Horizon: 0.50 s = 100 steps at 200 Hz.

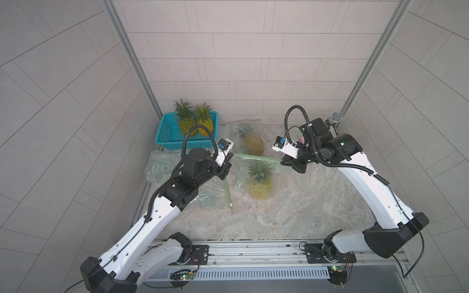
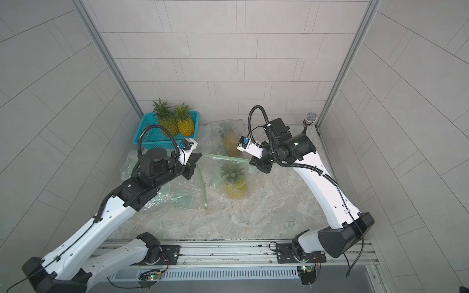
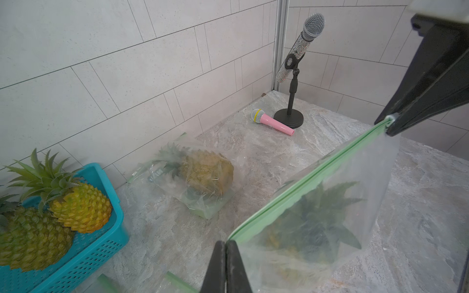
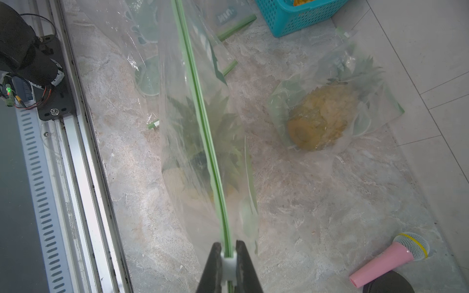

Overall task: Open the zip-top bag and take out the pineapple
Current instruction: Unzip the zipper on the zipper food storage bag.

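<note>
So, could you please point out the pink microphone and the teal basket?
pink microphone (image 3: pixel 276 124): left wrist view, middle of its pink handle.
teal basket (image 3: pixel 96 251): left wrist view, its perforated front wall.

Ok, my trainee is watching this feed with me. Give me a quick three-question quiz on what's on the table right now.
1. Pick one: the right claw is shut on A) a pineapple crown, B) the white slider on the bag, C) a pink microphone.
2. True or false: the pineapple is already out of the bag held up between the left claw and the right one.
3. Fill in: the teal basket holds ___ unbagged pineapples.
Key: 1 B. 2 False, it sits inside the bag. 3 Two.
</note>
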Each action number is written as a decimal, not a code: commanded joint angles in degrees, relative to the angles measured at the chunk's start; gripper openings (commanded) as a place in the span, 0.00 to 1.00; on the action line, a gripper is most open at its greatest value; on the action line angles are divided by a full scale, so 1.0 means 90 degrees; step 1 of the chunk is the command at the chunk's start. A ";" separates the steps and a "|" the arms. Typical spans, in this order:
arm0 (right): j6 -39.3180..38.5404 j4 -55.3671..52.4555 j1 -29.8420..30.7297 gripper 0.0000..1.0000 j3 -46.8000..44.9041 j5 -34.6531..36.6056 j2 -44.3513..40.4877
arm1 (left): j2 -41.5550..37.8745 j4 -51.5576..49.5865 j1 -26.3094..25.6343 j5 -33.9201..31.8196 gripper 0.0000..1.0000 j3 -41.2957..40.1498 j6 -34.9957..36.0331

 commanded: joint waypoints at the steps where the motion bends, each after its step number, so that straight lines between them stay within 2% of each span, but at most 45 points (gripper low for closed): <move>1: 0.0244 -0.0725 -0.0209 0.04 -0.0074 0.0643 -0.0273 | -0.0279 0.0316 0.0267 -0.0928 0.00 -0.0029 -0.0022; 100: 0.0289 -0.0707 -0.0343 0.03 -0.0238 0.0702 -0.0395 | -0.0282 0.0335 0.0311 -0.0969 0.00 -0.0058 -0.0022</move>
